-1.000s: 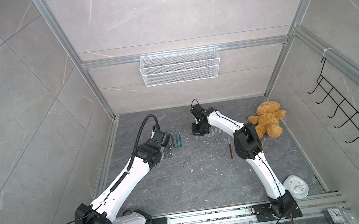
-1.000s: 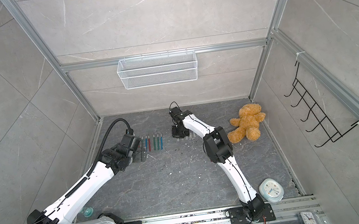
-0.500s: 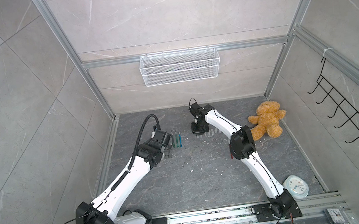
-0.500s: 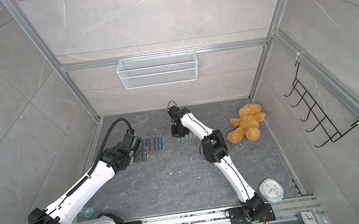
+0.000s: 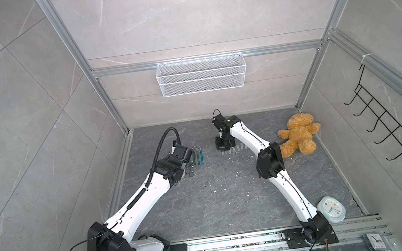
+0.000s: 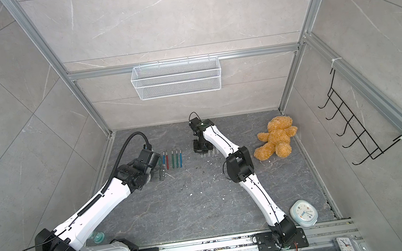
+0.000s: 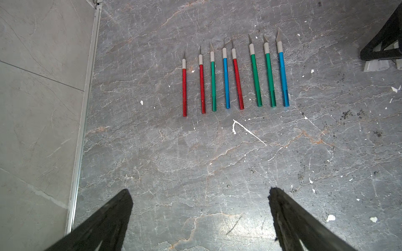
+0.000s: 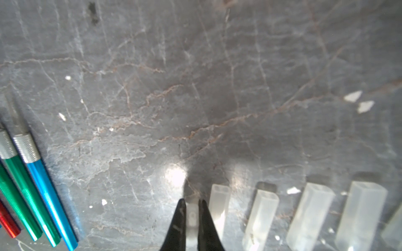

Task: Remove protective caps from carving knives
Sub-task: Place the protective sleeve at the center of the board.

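Knives (image 7: pixel 236 80), eight with blades bare, lie in one row. Right gripper (image 8: pixel 191 202) is clamped on a cap (image 8: pixel 192 215) at the knife-side end of the loose caps (image 8: pixel 311 215); left gripper (image 7: pixel 200 191) stands wide apart, empty, near the knives' handle ends.

No text, brand or number can be read in any view. The pale round clock (image 5: pixel 331 210) on the floor by the base of the right arm has a white dial with marks around its edge, but in both top views they are too small to read. The small square clock (image 5: pixel 376 240) beside the front rail also shows a dial, and its figures are likewise not legible.
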Controlling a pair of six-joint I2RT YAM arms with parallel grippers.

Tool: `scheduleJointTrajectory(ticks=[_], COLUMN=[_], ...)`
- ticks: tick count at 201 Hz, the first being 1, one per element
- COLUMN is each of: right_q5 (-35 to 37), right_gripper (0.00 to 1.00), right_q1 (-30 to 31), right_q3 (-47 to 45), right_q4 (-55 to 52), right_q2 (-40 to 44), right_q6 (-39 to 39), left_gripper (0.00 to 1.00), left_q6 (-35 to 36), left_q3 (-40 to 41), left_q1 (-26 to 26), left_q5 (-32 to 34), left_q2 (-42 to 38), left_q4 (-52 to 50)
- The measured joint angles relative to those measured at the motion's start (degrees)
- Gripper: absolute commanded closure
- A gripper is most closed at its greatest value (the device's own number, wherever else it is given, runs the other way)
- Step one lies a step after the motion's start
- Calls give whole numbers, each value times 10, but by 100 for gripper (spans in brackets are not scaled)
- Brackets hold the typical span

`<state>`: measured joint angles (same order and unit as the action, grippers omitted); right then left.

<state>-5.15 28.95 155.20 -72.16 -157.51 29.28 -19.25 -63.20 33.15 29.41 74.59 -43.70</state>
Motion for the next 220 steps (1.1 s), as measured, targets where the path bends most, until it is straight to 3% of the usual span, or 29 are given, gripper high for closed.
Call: scheduleJointTrajectory(ticks=[78, 220], right_q5=[-7, -13], right_gripper=[76, 74], right_q1=[-2, -2], right_q3=[29, 84], right_q4=[-17, -49], right_q2=[-15, -20], right_q6=[-10, -11], left_gripper=[0, 0], left_q6=[0, 2], left_q3=[-7, -12], left_q1=[0, 0], left_q5=[0, 0], left_q2=[6, 9], left_q4=[-2, -13])
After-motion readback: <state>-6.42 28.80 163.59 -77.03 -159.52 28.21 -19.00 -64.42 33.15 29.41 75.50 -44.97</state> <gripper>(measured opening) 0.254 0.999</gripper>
